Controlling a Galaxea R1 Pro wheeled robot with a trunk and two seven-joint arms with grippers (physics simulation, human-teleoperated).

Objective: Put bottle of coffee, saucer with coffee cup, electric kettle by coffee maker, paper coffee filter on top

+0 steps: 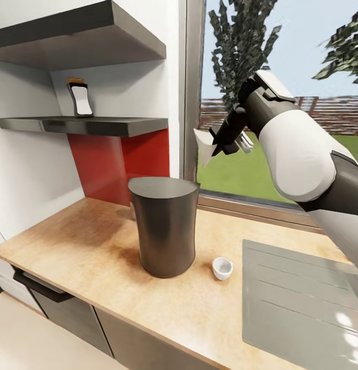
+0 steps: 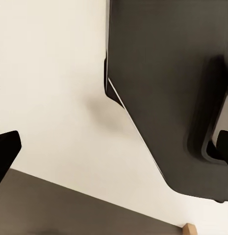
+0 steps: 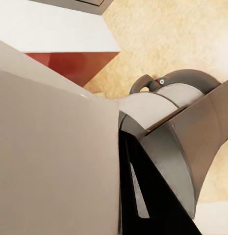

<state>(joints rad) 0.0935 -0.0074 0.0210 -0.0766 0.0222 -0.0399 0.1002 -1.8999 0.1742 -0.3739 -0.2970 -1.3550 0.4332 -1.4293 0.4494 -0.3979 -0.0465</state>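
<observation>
Head high above countertop [image 1: 96, 246]; wrists close.

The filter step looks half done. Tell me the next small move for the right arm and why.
Probably lower the right claw down and left until the white cone-shaped paper filter sits over the flat top of the tall dark grey coffee maker, then release. The filter is held in the air, above and right of the top.

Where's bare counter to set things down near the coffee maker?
Widest bare patch: countertop left of the coffee maker, out to the wall. Also a bare strip along the front edge, and the grey panel at right. Tighter right of the maker, where the coffee cup sits. Above it, the right gripper holds the paper filter.
</observation>
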